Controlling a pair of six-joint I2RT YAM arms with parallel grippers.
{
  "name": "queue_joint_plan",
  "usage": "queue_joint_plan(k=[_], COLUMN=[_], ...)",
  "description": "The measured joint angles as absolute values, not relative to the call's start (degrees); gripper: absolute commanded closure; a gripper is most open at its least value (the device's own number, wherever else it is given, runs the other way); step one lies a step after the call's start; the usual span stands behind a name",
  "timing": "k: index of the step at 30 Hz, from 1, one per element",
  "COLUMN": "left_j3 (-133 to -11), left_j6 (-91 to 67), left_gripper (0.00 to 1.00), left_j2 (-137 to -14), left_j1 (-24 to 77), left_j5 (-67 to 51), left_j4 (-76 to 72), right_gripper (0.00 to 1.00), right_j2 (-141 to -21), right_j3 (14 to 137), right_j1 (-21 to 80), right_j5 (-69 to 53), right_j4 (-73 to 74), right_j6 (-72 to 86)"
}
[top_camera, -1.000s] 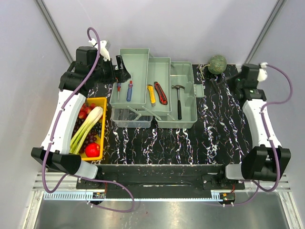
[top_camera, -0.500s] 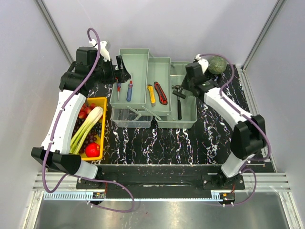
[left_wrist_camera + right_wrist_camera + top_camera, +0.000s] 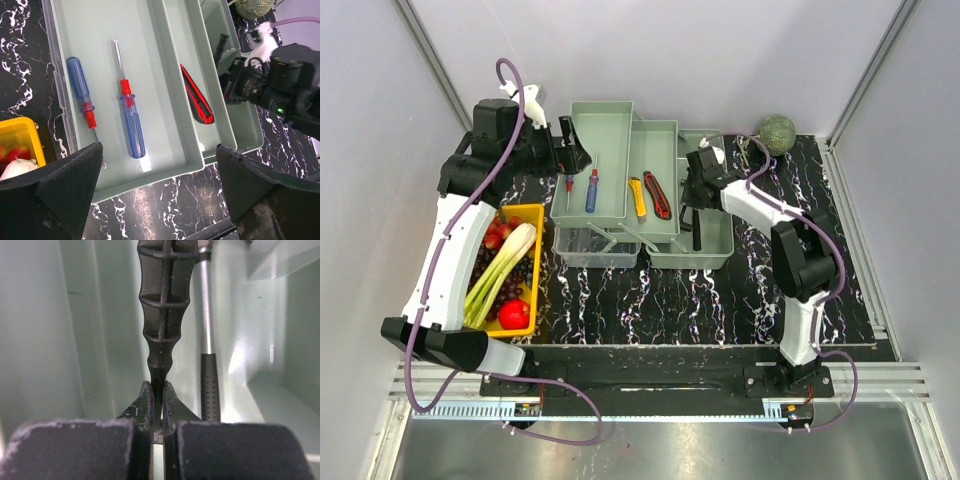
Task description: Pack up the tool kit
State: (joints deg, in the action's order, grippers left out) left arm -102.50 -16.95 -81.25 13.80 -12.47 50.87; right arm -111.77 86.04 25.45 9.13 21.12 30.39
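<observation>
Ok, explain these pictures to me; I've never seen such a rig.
Two robot arms stand at a black marbled table. One picture looks down from above; the other two come from cameras on each wrist. A grey-green toolbox holds two screwdrivers, two utility knives and a hammer. Nearby sit a yellow tray of produce and a melon. The left gripper hangs open near the screwdrivers. The right gripper is shut on a black ribbed tool inside the box, beside the hammer.

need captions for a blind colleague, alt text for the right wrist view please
The right gripper, jaws shut, holds a black ribbed tool by its thin end inside the pale green toolbox. A hammer lies beside it, metal shaft and black grip showing.
</observation>
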Motion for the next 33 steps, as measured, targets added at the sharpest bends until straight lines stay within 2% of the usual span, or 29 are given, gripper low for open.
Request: queue_joint_plan(k=[4, 8, 11, 14, 22, 28, 33], left_j3=[-102.5, -102.5, -102.5, -102.5, -103.3, -102.7, -98.2], left_j6=[-17.0, -17.0, -17.0, -17.0, -17.6, -20.3, -21.0], left_gripper=[0.01, 0.01, 0.01, 0.01, 0.01, 0.01, 0.14], left_j2=[-80.4, -80.2, -80.2, -80.2, -80.7, -81.8, -84.0], left_j1=[13.8, 13.8, 13.8, 13.4, 9.1, 1.1, -4.0], left_j5=[-11.9, -11.5, -11.5, -11.5, -10.0, -9.6, -10.1], left_j4=[50.9, 50.9, 50.9, 50.9, 50.7, 47.9, 43.5], right_gripper=[0.99, 0.7, 0.55, 0.48, 0.57, 0.58, 0.56], right_j2=[-116.5, -119.6, -121.1, -121.5, -119.4, -109.2, -100.9], right_j3=[87.6, 89.6, 92.5, 93.4, 93.3, 91.1, 88.0], right_j1=[25.5, 25.4, 25.1, 25.1, 25.1, 24.9, 23.4], right_j5=[5.6, 4.0, 4.1, 5.3, 9.8, 14.4, 16.2], right_j4=[20.9, 21.6, 23.9, 25.5, 27.2, 27.3, 27.0], right_j6=[30.4, 30.3, 30.2, 30.1, 29.6, 29.7, 29.7])
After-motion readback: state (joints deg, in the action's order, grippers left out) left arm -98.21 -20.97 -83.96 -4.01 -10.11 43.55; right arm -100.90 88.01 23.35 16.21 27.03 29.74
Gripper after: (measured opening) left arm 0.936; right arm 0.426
